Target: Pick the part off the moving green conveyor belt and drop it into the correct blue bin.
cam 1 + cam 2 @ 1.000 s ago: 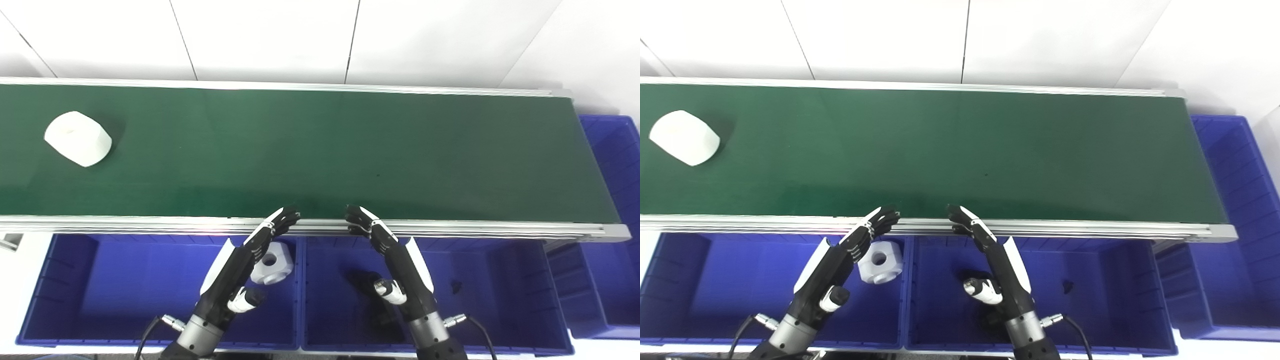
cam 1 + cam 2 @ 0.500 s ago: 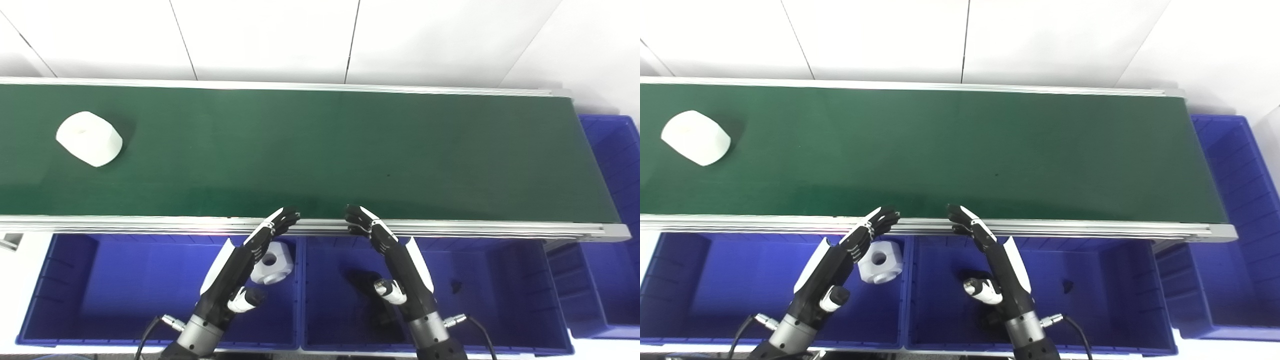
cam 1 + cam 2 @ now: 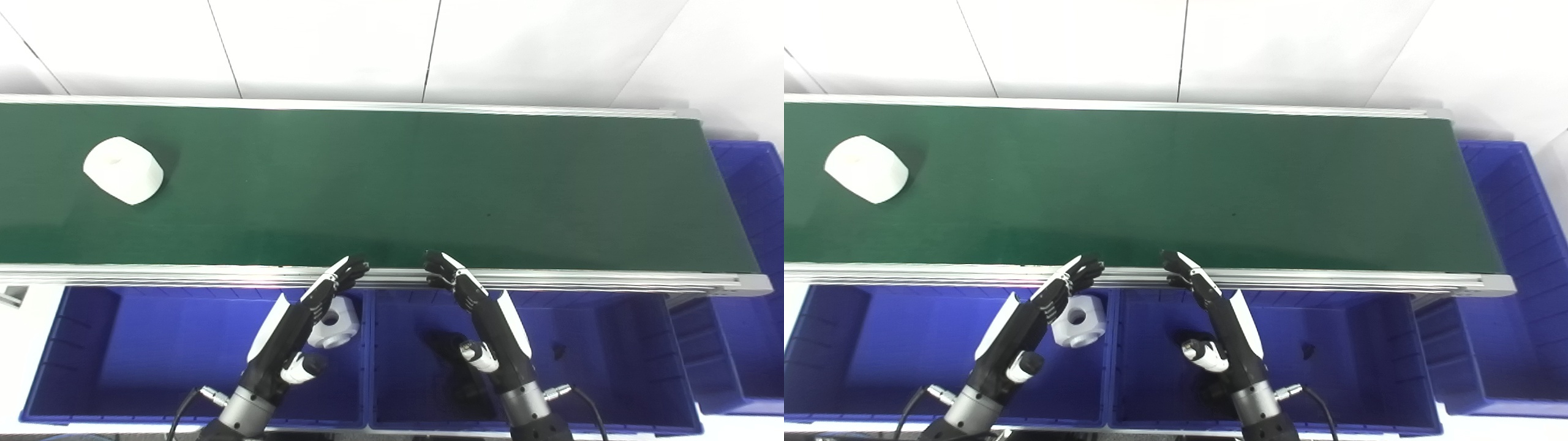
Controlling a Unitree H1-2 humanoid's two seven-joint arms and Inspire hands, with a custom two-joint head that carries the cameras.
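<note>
The green conveyor belt (image 3: 392, 184) runs across in front of me, and everything else I place against it. Along its near edge sit the blue bins: the left bin (image 3: 122, 355), the middle bin (image 3: 612, 361) and, past the belt's right end, a third bin (image 3: 753, 184). The white part (image 3: 123, 178) rides on the belt far toward its left end, well apart from both my hands. My left hand (image 3: 294, 324) hovers over the left bin with its fingers apart, fingertips just at the belt's near rail, holding nothing. My right hand (image 3: 484, 318) hovers over the middle bin the same way, spread and empty. A white block with a hole (image 3: 334, 321) lies in the left bin, just below the belt's near rail beside my left hand.
</note>
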